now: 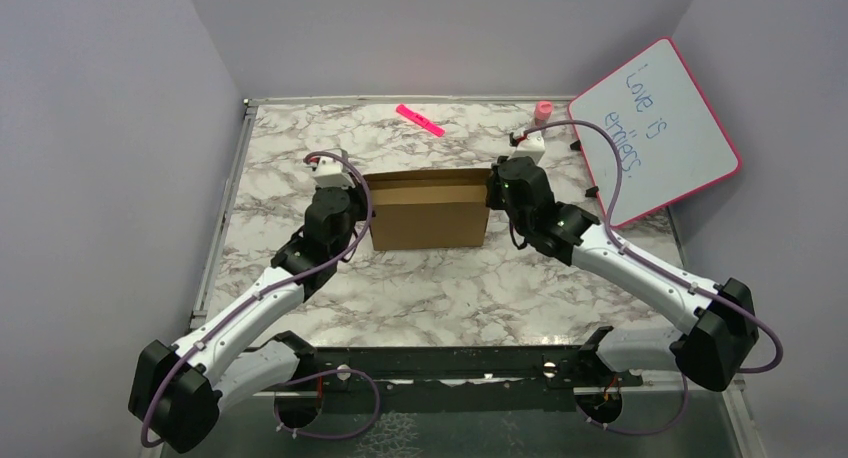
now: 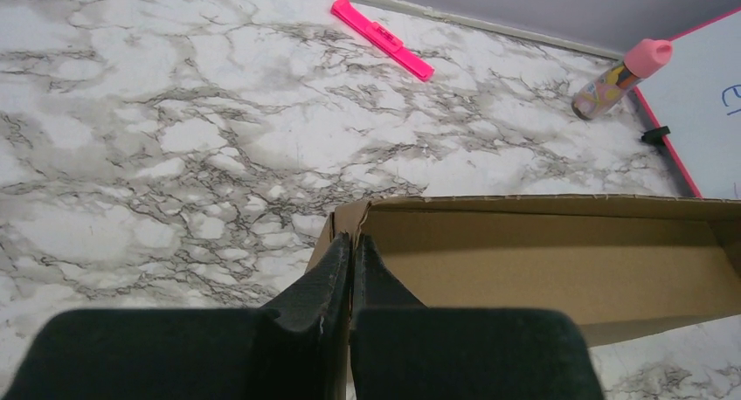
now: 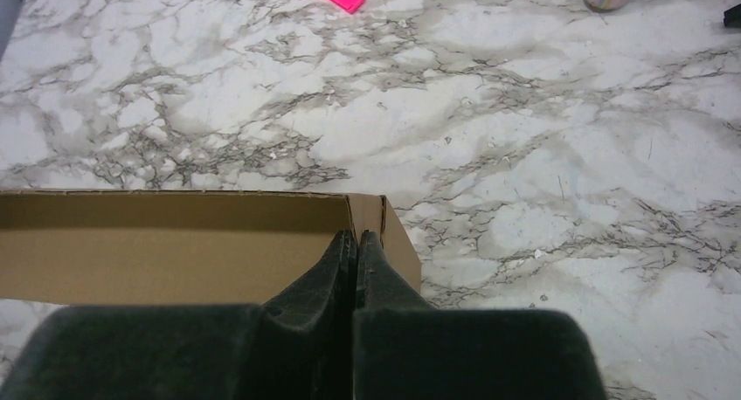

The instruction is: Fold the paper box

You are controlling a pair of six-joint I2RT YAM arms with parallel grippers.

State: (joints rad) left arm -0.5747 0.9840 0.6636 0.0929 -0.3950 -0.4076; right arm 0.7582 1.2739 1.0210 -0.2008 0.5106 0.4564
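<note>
The box [image 1: 428,210] sits in the middle of the surface [image 1: 450,288]. Its walls are up. The left hand [image 2: 352,241] pinches the left wall and the right hand [image 3: 356,238] pinches the right wall. The top is open, so I think closing it is left.

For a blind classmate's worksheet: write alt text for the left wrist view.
The left claw, shut, pinches the end wall of the open brown paper box on a marble table. Beyond are a pink stick and a pink-capped bottle.
</note>
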